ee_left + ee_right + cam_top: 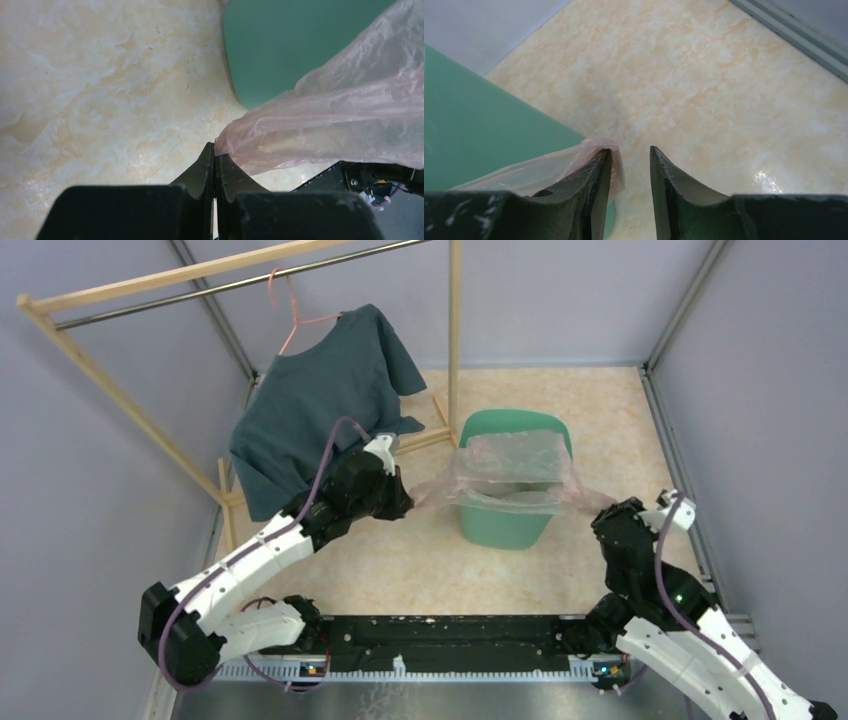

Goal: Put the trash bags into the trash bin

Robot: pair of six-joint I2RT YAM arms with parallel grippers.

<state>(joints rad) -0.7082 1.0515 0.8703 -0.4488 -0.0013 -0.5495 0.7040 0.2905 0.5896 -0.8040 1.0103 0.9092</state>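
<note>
The mint-green trash bin (508, 520) stands mid-floor. The pale-pink trash bag (510, 472) is spread over its near rim and stretched out to both sides. My left gripper (405, 502), left of the bin, is shut on the bag's left corner (260, 135), with the bin's wall (280, 45) beyond. My right gripper (600, 512), right of the bin, is open. The bag's right corner (596, 150) drapes over its left finger (594, 185) and is not pinched. The bin (479, 125) is at its left.
A wooden clothes rack (452, 330) stands to the left of the bin, with a dark teal shirt (320, 405) on a pink hanger (290, 315). Grey walls close in on both sides. A black base rail (450, 632) runs along the near edge.
</note>
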